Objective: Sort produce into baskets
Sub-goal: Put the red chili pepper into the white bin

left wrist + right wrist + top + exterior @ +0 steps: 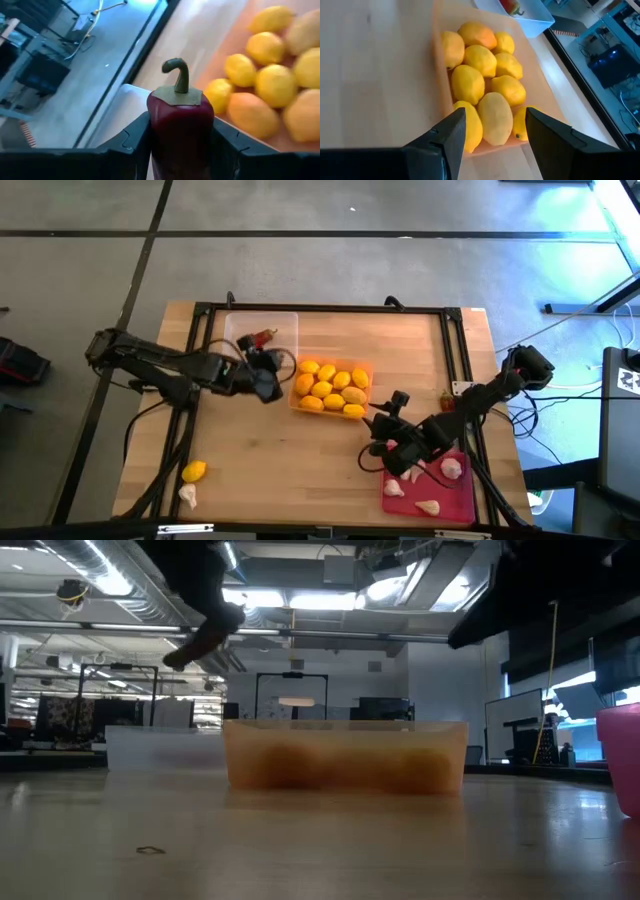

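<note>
The left gripper (181, 150) is clamped on a dark red chili pepper (181, 125), its two fingers (131, 145) pressing the sides so the green stem points away from the wrist. From where I stand it hangs between the clear tray (262, 332) and the orange tray (331, 388), near the clear one's inner corner. That makes sense: the clear tray is still empty, so I'd judge this chili is bound for there and only needs a release over it. Holding it by the body keeps the stem free and the fruit tilted, stem end down.

The orange tray sits mid-table, full of lemons (480, 60) packed touching one another.

The right gripper (495, 130) hovers with its jaws apart and nothing between them, just beside the orange tray's near end and next to the red-pink tray (430, 498), where garlic bulbs (451, 469) lie. It looks parked between jobs.

Still unsorted at the table's near left corner: one lemon (194, 471) and one garlic bulb (188, 496), just beside each other, well apart from every tray. A small red item (447, 402) beyond the right frame rail is too small to identify.
</note>
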### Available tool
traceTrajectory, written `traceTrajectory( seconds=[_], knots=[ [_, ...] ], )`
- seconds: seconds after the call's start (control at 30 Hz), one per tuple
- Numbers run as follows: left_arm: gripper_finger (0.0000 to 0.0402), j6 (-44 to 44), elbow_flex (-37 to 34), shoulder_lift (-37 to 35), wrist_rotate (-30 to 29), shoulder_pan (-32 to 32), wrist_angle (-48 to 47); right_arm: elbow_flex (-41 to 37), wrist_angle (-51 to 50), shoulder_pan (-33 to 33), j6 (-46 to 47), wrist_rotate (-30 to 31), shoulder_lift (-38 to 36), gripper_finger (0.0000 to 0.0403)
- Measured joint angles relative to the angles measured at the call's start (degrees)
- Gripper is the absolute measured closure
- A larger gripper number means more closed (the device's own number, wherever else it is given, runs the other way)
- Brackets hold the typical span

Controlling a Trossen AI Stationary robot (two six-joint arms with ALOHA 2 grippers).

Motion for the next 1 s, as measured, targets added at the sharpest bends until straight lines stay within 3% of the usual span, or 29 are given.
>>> traceTrajectory(
  seconds=[0.4,0.6,0.83,1.0],
  knots=[
    [0.0263,19.22,-0.55,-0.02,20.94,23.61,10.64,-0.04,2.25,-2.12,-0.02,0.34,2.83,0.0205],
    [0.0263,22.51,-10.35,0.04,32.58,34.21,24.27,-0.04,2.23,-2.92,-0.04,1.51,2.83,0.0205],
    [0.0263,24.65,-20.86,0.33,35.76,41.29,36.94,-0.04,3.35,-5.14,-0.06,1.52,2.83,0.0205],
    [0.0262,23.73,-25.4,0.33,36.75,43.21,38.74,-0.04,4.14,-6.79,-0.1,1.5,2.83,0.0205]
  ],
)
